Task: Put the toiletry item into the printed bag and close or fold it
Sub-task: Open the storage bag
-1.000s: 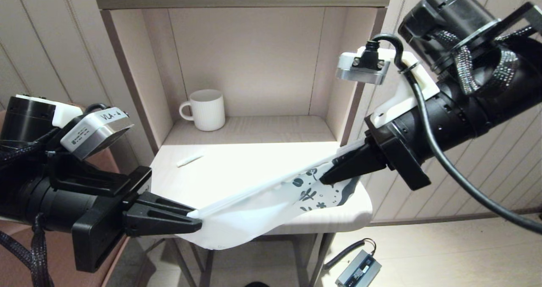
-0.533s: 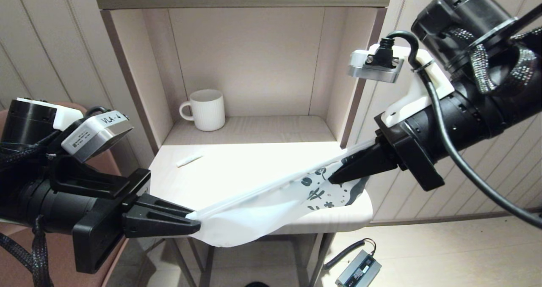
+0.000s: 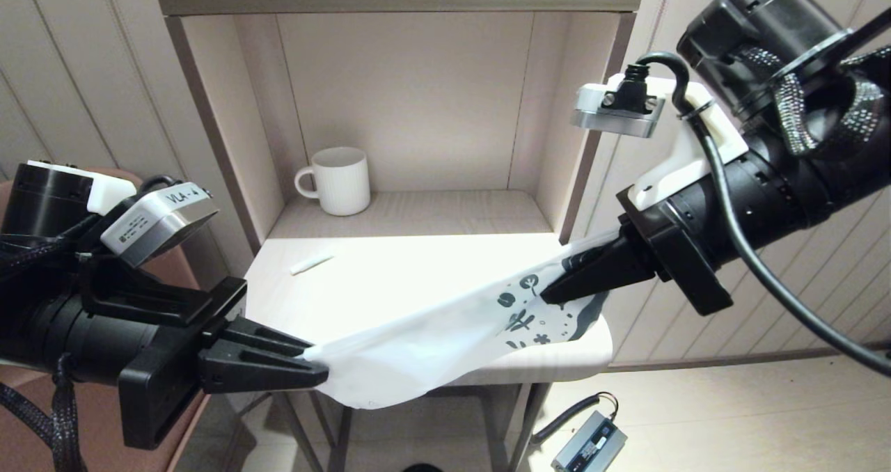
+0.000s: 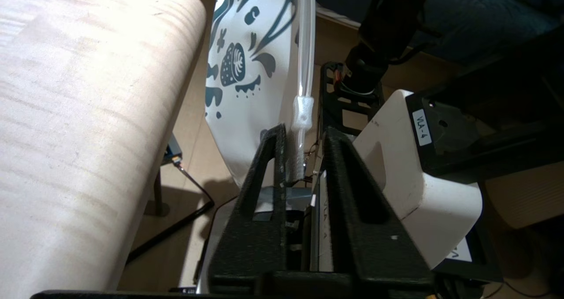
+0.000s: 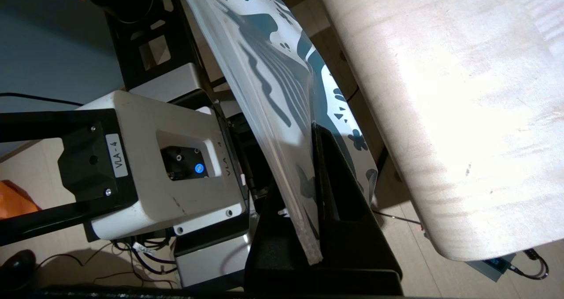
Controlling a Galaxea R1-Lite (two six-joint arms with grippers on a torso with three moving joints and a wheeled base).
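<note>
The left gripper [image 3: 317,367] pinches the plain end of the bag [image 3: 418,347]; the right gripper [image 3: 550,292] clamps the printed end, so it hangs stretched above the table's [image 3: 390,277] front edge. Beyond lies the stick [image 3: 312,263] (outside the bag, apart from both grippers). Farther back, a mug [image 3: 340,180] on the shelf [image 3: 445,211].

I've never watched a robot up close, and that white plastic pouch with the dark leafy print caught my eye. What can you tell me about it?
The flat white semi-translucent plastic pouch hangs stretched between both claws above the pale wooden table's front edge. The left claw pinches its plain end by the clear zip strip; the right claw grips the end printed with dark teal leaves and flowers. Its middle sags.
</note>
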